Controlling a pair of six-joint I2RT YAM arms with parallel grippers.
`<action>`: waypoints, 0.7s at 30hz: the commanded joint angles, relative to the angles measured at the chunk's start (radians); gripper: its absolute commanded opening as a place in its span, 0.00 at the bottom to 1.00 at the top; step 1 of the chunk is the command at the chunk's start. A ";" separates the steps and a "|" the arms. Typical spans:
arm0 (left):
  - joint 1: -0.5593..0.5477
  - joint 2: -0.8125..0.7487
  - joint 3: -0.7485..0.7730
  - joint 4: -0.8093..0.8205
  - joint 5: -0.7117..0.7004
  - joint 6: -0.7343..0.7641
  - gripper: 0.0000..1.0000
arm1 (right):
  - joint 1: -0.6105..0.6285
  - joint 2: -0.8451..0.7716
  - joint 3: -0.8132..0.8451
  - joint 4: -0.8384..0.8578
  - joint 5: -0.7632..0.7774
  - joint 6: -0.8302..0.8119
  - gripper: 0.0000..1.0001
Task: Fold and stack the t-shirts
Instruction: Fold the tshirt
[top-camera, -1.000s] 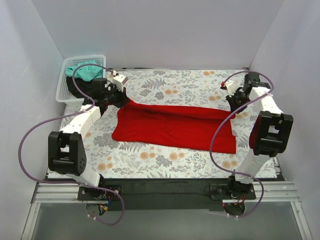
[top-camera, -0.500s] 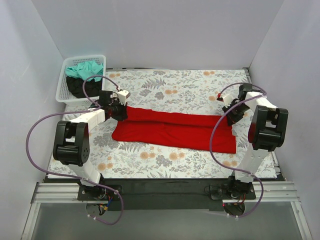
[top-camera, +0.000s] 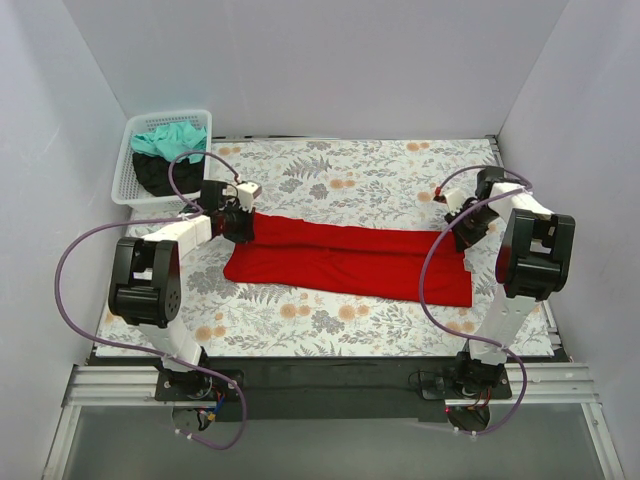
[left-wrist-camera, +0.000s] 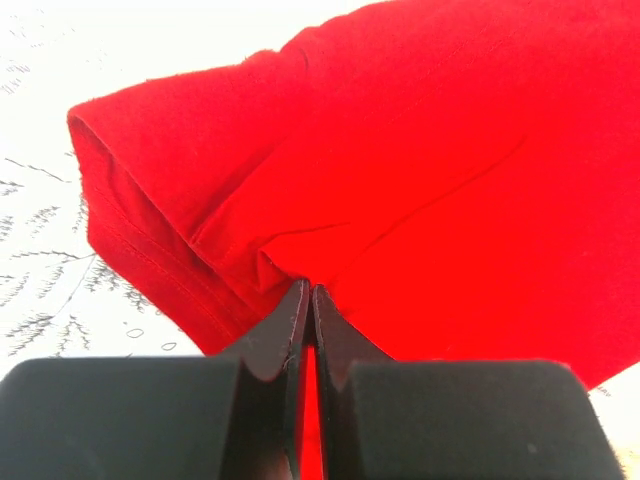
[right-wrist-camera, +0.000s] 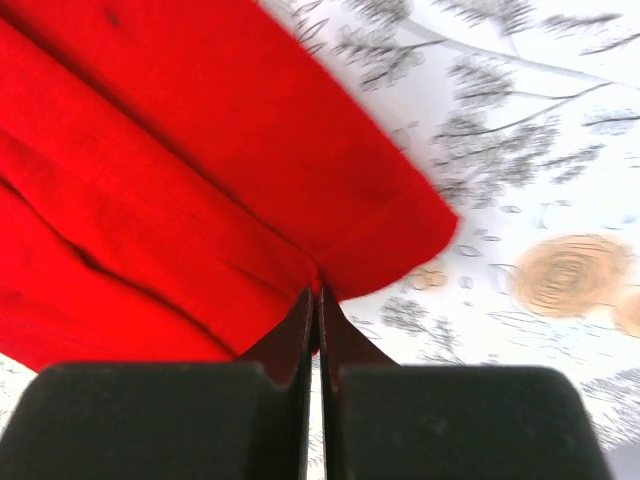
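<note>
The red t-shirt (top-camera: 350, 258) lies as a long folded band across the floral cloth. My left gripper (top-camera: 246, 224) is shut on the shirt's far left corner beside the sleeve; the left wrist view shows the red cloth (left-wrist-camera: 430, 150) pinched at the tips of the gripper (left-wrist-camera: 307, 292). My right gripper (top-camera: 462, 234) is shut on the far right corner, and the right wrist view shows red fabric (right-wrist-camera: 150, 150) bunched where its gripper (right-wrist-camera: 318, 292) closes. A teal-green t-shirt (top-camera: 168, 138) and a black t-shirt (top-camera: 155, 175) lie crumpled in the basket.
The white mesh basket (top-camera: 120, 185) stands at the far left corner. The grey-and-orange floral cloth (top-camera: 370, 170) covers the table. White walls close in the left, back and right sides. Purple cables loop off both arms.
Both grippers have come down and forward with the shirt's far edge, which is still held a little above the table. The shirt is a narrower band than a second ago.
</note>
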 joint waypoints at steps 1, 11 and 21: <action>0.006 -0.075 0.055 -0.018 0.008 -0.001 0.00 | -0.005 -0.049 0.082 0.011 0.025 -0.010 0.01; 0.006 0.014 0.220 0.006 0.000 -0.086 0.00 | -0.005 0.037 0.334 0.002 0.033 0.021 0.01; 0.006 0.191 0.470 0.063 -0.029 -0.147 0.00 | -0.001 0.155 0.544 0.002 0.017 0.079 0.01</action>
